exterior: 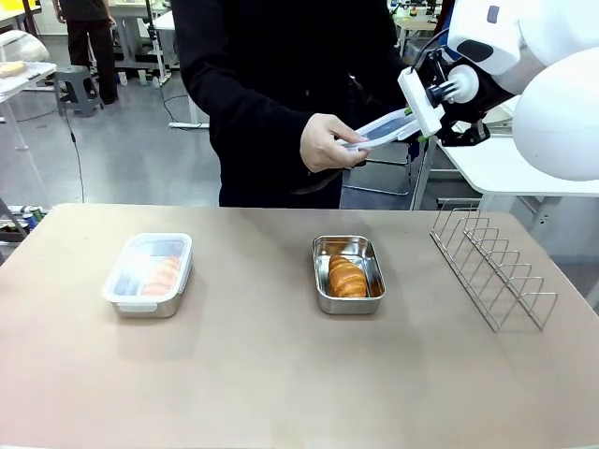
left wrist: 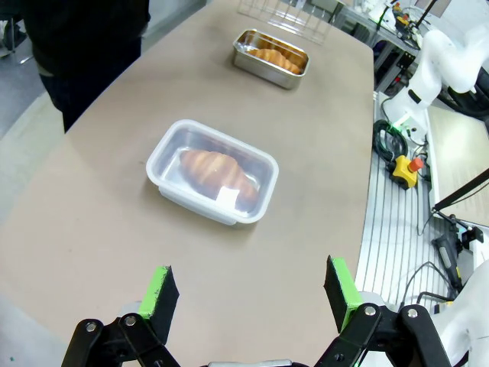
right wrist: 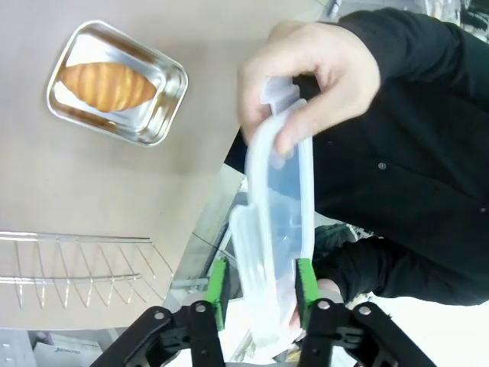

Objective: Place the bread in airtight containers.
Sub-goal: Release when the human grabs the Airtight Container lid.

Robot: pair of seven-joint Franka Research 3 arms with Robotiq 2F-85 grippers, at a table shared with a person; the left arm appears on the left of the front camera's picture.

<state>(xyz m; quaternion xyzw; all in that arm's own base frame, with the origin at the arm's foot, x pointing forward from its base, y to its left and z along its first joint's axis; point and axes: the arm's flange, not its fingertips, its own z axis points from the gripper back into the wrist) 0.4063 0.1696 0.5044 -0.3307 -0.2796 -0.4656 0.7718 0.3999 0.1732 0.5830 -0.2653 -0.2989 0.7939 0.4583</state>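
Lidded tin point(exterior: 149, 276), desk's left: one croissant point(exterior: 163, 275) inside. Open tin point(exterior: 348, 274), centre: croissant point(exterior: 347, 278), long axis toward person. Right fingers point(right wrist: 260, 289) straddle clear lid point(right wrist: 276, 222), grip indeterminate; person's hand point(exterior: 328, 143) holds it. Left fingers point(left wrist: 250, 290) spread, empty.

A robotics lab, this — beyond the brown table point(exterior: 281, 374) run white workbenches point(exterior: 524, 168) and a grey stool point(exterior: 77, 86), and beside the table sits an emergency-stop button point(left wrist: 405, 170) (cables coiled just by it).
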